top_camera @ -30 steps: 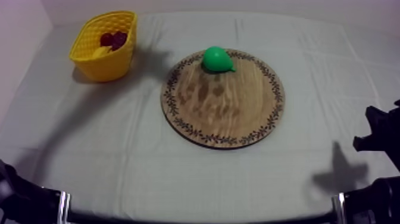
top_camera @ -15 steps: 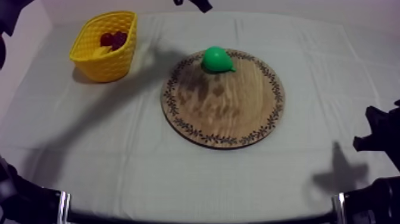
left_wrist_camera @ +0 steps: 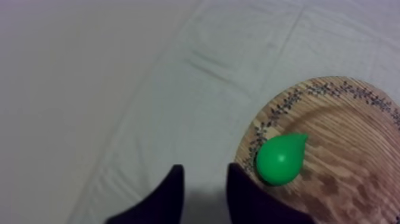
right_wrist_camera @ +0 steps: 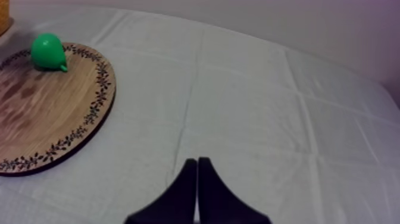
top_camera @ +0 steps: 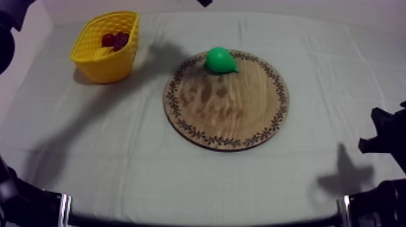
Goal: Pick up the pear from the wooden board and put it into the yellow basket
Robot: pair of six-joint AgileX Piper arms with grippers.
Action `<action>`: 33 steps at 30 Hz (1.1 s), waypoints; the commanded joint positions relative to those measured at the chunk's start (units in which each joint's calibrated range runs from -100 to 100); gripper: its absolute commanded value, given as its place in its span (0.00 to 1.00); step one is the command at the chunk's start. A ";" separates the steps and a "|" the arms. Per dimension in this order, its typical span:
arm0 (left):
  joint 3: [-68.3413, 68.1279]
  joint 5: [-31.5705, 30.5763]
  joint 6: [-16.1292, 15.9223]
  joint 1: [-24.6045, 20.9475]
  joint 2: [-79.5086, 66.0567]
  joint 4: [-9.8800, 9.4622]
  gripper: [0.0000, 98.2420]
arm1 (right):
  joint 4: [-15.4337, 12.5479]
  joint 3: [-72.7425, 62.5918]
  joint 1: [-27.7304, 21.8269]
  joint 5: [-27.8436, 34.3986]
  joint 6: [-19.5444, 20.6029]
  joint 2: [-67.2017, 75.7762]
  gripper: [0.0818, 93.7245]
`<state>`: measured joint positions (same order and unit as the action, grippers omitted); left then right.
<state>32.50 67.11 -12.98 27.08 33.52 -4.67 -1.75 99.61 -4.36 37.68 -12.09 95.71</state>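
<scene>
One pear [top_camera: 220,60], one wooden board [top_camera: 232,111], one yellow basket [top_camera: 112,67] holding perhaps two reddish fruits [top_camera: 115,40].

Top camera slants down on the whole table [top_camera: 338,60]. Left wrist stares down, board [left_wrist_camera: 357,137] just beside left gripper [left_wrist_camera: 204,171]; right wrist rides low, same board well beyond right gripper [right_wrist_camera: 197,161].

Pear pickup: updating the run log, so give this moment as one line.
pear: on wooden board near rim | left tool: open, near pear | right tool: shut, over cloth | yellow basket: no pear
</scene>
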 commanded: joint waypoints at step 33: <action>-2.95 14.27 -4.47 0.94 4.82 0.08 0.98 | 0.02 0.05 -0.01 -0.02 0.00 0.05 0.00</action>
<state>29.50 81.38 -17.51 27.88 37.83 -4.62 -1.75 99.61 -4.36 37.68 -12.09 95.71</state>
